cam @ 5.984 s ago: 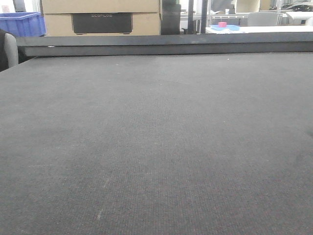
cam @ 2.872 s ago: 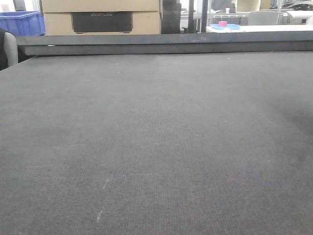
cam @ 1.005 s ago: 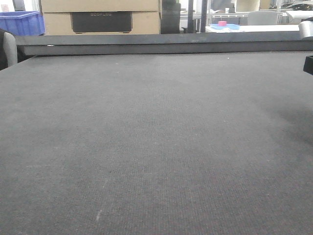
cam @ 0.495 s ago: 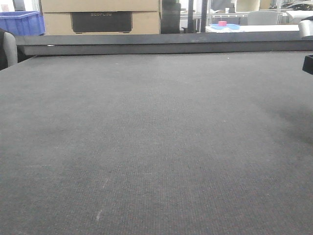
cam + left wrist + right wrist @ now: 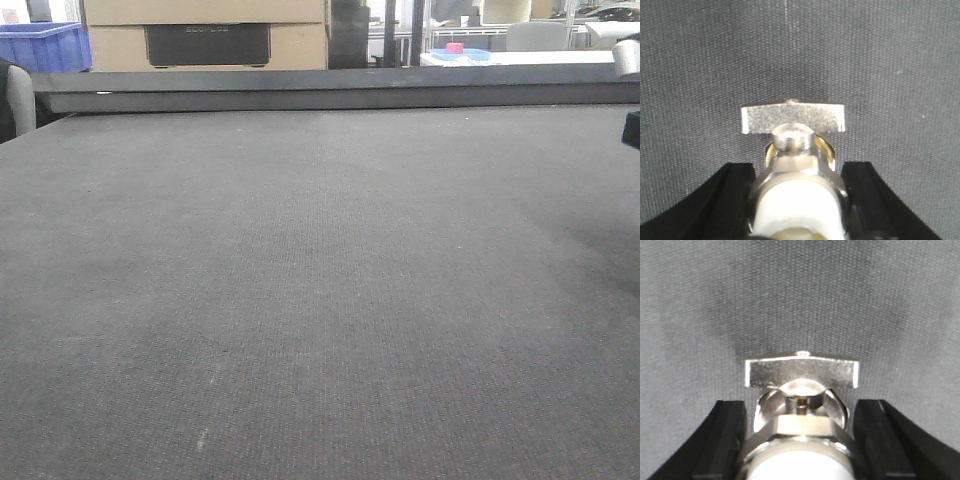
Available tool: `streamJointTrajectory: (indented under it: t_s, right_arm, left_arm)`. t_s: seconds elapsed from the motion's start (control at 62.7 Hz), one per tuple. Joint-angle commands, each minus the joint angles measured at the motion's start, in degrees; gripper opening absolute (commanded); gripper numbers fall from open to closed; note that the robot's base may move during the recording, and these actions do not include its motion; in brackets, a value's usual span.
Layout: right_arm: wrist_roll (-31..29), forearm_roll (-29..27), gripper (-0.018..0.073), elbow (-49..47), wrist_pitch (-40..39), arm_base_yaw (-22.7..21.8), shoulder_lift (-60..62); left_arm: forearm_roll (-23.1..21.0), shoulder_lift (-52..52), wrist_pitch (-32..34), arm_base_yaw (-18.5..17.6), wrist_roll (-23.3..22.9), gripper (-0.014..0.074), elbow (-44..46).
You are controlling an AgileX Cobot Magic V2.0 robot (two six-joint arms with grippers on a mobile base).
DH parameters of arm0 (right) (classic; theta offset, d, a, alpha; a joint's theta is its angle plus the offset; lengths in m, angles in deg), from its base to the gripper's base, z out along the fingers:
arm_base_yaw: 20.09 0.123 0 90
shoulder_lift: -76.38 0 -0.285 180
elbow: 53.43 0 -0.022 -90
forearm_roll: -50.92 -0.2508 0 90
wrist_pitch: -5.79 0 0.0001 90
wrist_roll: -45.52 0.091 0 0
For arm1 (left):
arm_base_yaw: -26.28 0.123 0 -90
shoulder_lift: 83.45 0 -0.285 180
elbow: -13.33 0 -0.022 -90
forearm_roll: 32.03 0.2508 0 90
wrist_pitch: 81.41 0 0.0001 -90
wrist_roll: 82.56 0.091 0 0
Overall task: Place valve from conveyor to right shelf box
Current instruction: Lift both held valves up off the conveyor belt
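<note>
Left pincer (image 5: pixel 800 170) grasps a valve (image 5: pixel 793 119) over the conveyor (image 5: pixel 800 50); right pincer (image 5: pixel 801 407) grasps a second valve (image 5: pixel 801 372), handle at twelve o'clock.

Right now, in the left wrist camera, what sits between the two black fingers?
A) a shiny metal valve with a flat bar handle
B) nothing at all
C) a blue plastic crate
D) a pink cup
A: a silvery valve sits between the black fingers of the left gripper, seen against the dark grey conveyor.
</note>
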Motion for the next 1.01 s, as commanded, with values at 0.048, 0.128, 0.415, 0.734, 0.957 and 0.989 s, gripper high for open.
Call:
streamJointTrajectory:
  t_s: [0.048,0.128,0.415,0.734,0.957,0.989]
  right_arm:
    - [0.1,0.3,-0.0162,-0.2,0.1,-0.1,5.5]
    - [0.1,0.3,-0.0162,-0.2,0.1,-0.1,8.6]
    - [0.1,0.3,-0.0162,-0.2,-4.8,-0.1,19.1]
    - [0.1,0.3,-0.0162,2.9,-15.3,-0.1,29.0]
    - [0.1,0.3,-0.0162,7.9,-20.3,-0.1,36.0]
    - [0.1,0.3,-0.0162,8.6,-20.9,-0.1,37.0]
  left_arm:
    - [-0.3,-0.9,-1.0,-0.2,-0.1,-0.0111,0.8]
    - [-1.0,-3.0,-0.7,-0.2,-0.1,-0.0111,1.0]
    - [-1.4,-14.4,3.3,-0.2,-0.1,-0.0111,1.0]
    - [-2.0,-30.2,13.8,-0.2,-0.1,-0.0111,-2.0]
    - [-5.4,-40.7,19.3,-0.2,-0.1,-0.0111,-8.7]
    - [-5.6,-42.5,19.8,-0.2,-0.1,-0.0111,-9.8]
